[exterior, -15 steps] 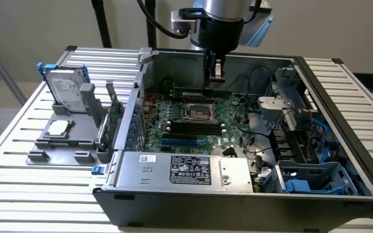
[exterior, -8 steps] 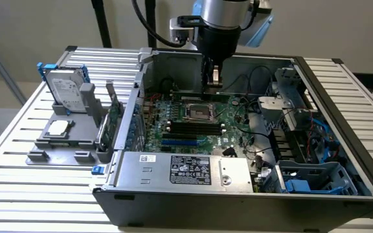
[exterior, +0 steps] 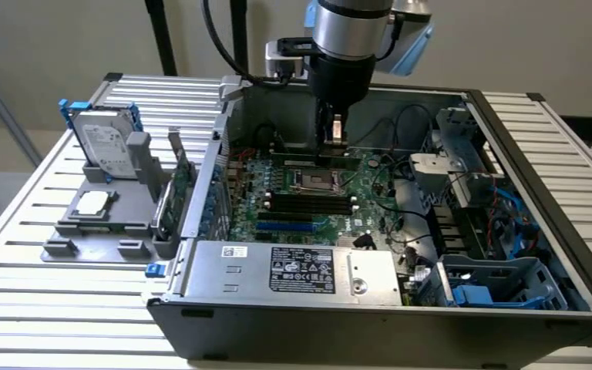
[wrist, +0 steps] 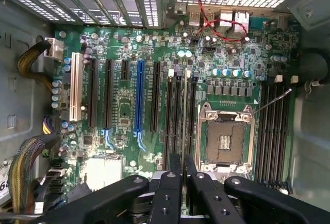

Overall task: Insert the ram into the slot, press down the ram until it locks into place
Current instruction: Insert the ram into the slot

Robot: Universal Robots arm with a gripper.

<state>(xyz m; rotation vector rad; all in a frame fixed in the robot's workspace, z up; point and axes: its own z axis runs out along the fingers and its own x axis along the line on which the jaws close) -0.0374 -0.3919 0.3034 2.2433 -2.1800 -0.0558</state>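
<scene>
My gripper (exterior: 335, 137) reaches down into the open computer case (exterior: 543, 193) over the far part of the motherboard (exterior: 322, 212). It is shut on the ram (exterior: 311, 163), a thin green stick lying level below the fingers, just beyond the CPU socket (exterior: 310, 183). In the wrist view the black fingers (wrist: 170, 188) pinch the ram (wrist: 184, 121), seen edge-on as a thin pale line. The ram runs along the black slots (wrist: 170, 115) beside the socket (wrist: 224, 141). Whether it is seated in a slot I cannot tell.
On the exterior view's left a grey stand (exterior: 101, 220) holds a hard drive (exterior: 105, 150) and a wider upright green card (exterior: 179, 185). A power supply (exterior: 296, 270) and blue drive cage (exterior: 486, 285) fill the case front. More black slots (wrist: 273, 131) and red wires (wrist: 216, 25) show.
</scene>
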